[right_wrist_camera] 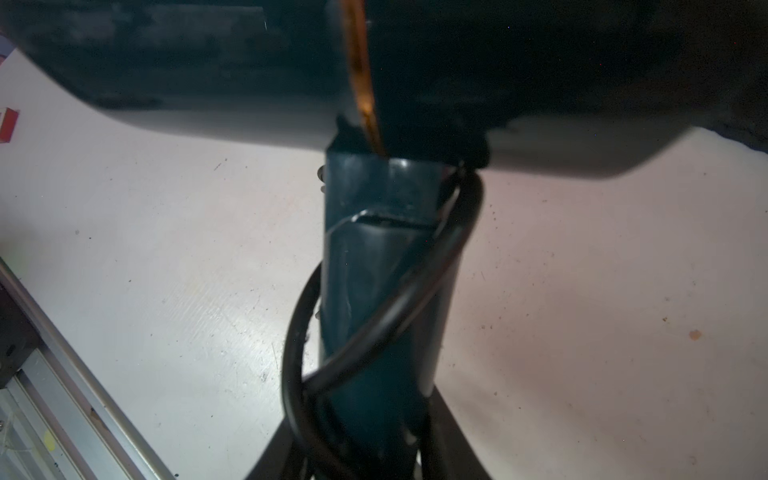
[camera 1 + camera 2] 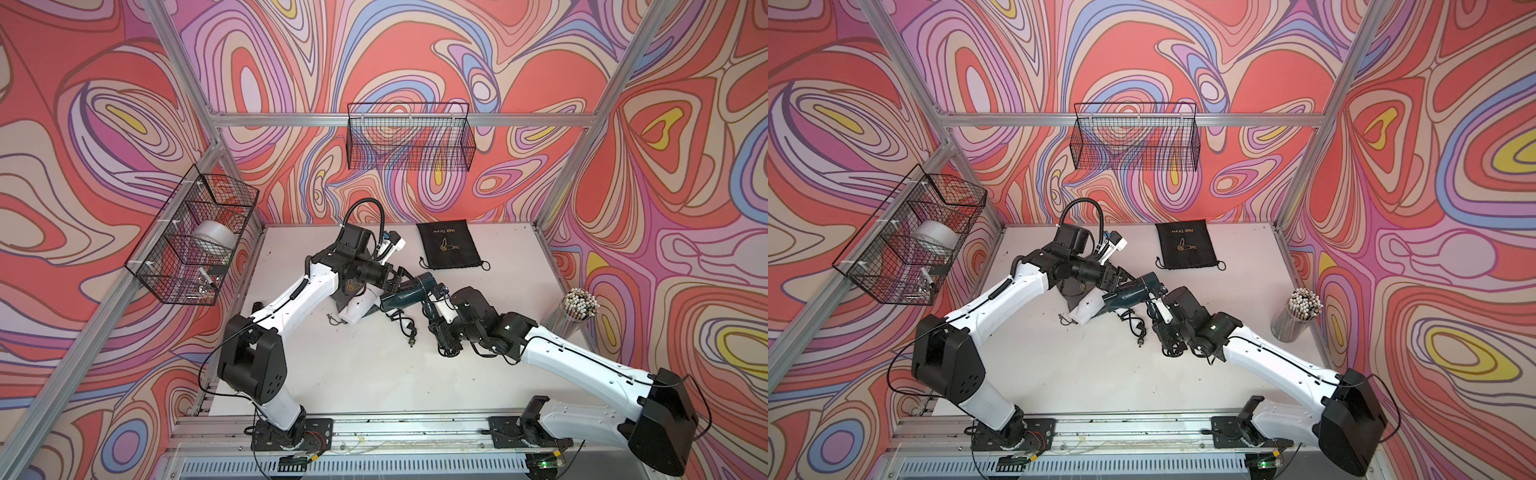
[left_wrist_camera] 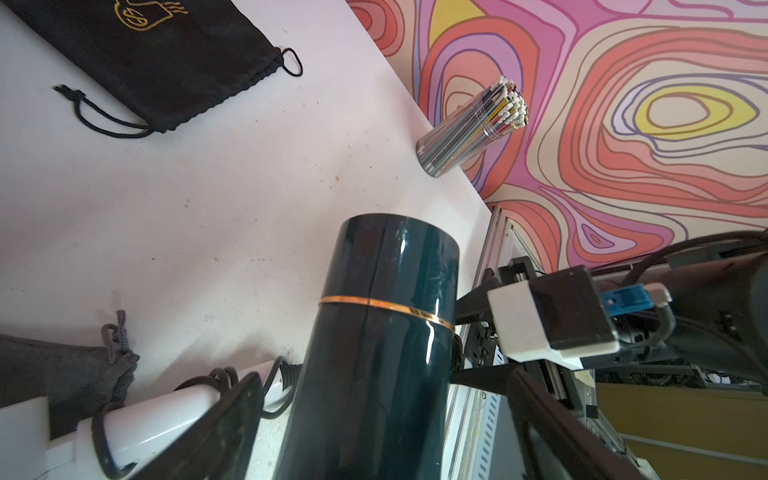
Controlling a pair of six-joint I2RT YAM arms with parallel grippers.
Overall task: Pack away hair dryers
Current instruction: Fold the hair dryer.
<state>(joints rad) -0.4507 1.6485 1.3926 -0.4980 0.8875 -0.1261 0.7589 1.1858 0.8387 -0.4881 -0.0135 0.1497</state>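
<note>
At mid-table, between the two arms: the teal dryer (image 2: 404, 298) is hanging clear of the table (image 2: 353, 374), barrel roughly level, handle pointing down. Right gripper (image 2: 430, 318) is clamping the handle. The right wrist view is showing the handle running down between its fingers, with the black cord (image 1: 296, 332) looping around it. Left gripper (image 3: 382, 386) is straddling the barrel with jaws standing wide. Gaps are showing on both sides, so it is gripping nothing. Plug (image 2: 411, 341) appears to be resting on the table below, cord trailing.

White dryer (image 2: 353, 313) is lying under the left arm, touching the grey pouch (image 3: 54, 374); cannot tell whether any of it is inside. Black pouch (image 2: 451, 247) is lying flat near the back edge, drawstring mouth facing the arms.

Judgement: the step in hand is looking like a two-arm regrasp of the teal dryer ahead of bagging. Neither dryer is looking packed. The next move is calling for the left jaws to close squarely on the barrel before the right lets go, since a glossy round barrel is likely to slip in an off-centre pinch. The trailing cord and plug are needing gathering, or they risk snagging at the pouch mouth.
</note>
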